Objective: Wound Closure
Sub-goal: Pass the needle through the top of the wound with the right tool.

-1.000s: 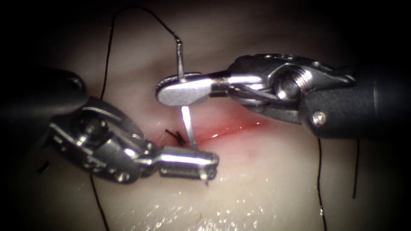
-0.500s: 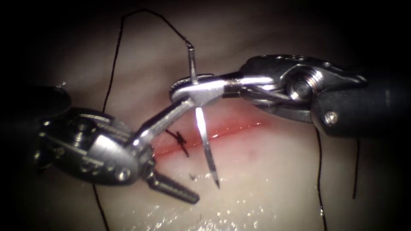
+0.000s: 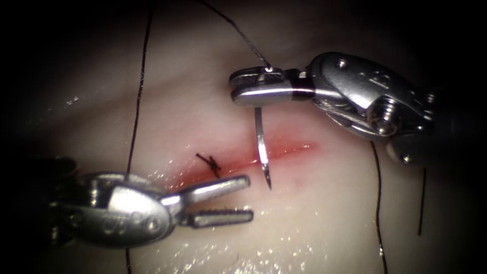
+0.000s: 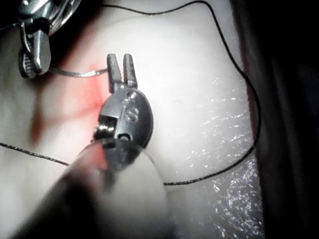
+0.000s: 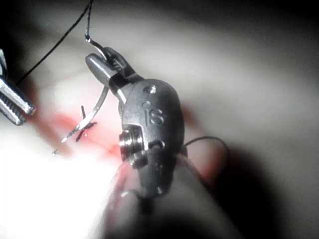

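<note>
Right tool point(image 3: 238, 90) pinching needle point(image 3: 262, 152) near its thread end, tip hanging free just over the cut point(image 3: 284, 151), clear of tissue point(image 3: 324, 218); left tool point(image 3: 248, 198) spread and empty below-left of the tip; risk: needle twisting in so short a grip.

The needle's point(image 3: 262, 147) swaged end is sticking out just past the right hand's jaws. The thread point(image 3: 139, 91) is running off past the picture's edge, beyond both hands.
</note>
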`<state>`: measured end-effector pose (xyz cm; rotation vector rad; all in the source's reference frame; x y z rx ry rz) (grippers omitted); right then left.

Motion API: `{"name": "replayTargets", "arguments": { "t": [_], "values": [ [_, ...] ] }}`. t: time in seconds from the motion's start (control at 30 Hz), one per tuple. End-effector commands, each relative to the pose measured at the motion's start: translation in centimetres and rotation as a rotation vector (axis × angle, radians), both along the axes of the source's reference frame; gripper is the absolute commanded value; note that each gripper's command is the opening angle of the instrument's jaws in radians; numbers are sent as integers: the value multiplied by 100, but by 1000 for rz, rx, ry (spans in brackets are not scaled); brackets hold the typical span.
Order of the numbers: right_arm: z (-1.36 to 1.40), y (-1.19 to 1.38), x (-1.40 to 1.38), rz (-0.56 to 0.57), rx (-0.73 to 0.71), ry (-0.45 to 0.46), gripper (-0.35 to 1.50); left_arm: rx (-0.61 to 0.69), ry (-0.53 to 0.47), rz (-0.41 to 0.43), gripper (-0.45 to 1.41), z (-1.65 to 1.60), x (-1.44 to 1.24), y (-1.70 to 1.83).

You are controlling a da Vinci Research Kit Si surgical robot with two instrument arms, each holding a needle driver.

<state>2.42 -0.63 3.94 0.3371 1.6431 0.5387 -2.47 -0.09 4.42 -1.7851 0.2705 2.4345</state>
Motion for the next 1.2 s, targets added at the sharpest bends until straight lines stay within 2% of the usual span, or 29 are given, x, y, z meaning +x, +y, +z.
{"name": "replayTargets", "arguments": {
  "t": [0.03,0.1,0.3,0.53,0.77,1.2],
  "values": [
    [14,3,4,8,-22,4,-35,-4,19,4,-40,11,-7,-1],
    [22,5,3,27,-73,-16,-35,22,42,-3,-45,21,-11,-1],
    [38,11,0,52,-262,-92,-35,108,178,-49,-33,68,-27,-6],
    [47,9,-1,53,-373,-113,-35,192,274,-103,-26,132,-27,-4],
    [54,7,-1,55,-416,-131,-35,209,270,-113,-23,135,-25,-4],
    [58,-4,1,58,-510,-174,-35,236,260,-108,-18,110,-30,-12]
  ]
}}
